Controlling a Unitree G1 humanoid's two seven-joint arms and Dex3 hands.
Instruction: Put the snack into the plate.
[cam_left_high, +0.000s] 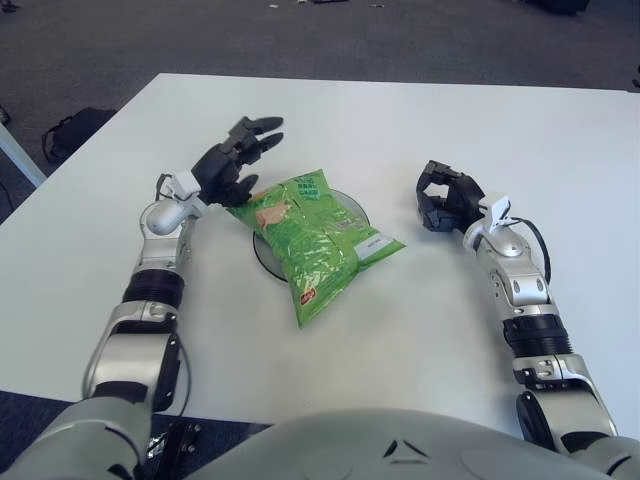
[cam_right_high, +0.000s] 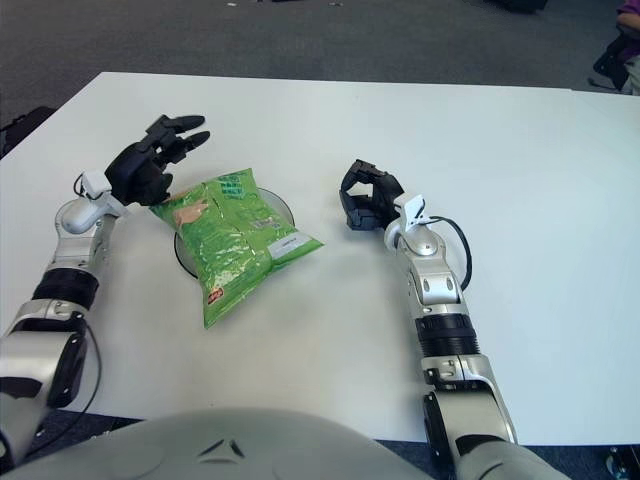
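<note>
One white table (cam_left_high: 400, 120), set on dark grey carpeted floor (cam_left_high: 300, 30); one dark bag (cam_left_high: 70, 128) on the floor off the table's left edge. On the table: one plate (cam_left_high: 352, 206), one snack (cam_left_high: 315, 240), two hands. Plate round, mostly covered; only rim arcs visible at the bag's upper right and lower left. Contents of plate: one green snack bag, lying flat and diagonal across it, lower end overhanging the rim toward the robot. Left hand (cam_left_high: 232, 160) at the snack's upper left corner, fingers spread and extended, released, grasping nothing; contact with the corner cannot be told. Right hand (cam_left_high: 446, 198) well right of the plate, fingers curled inward, clenched on nothing.
</note>
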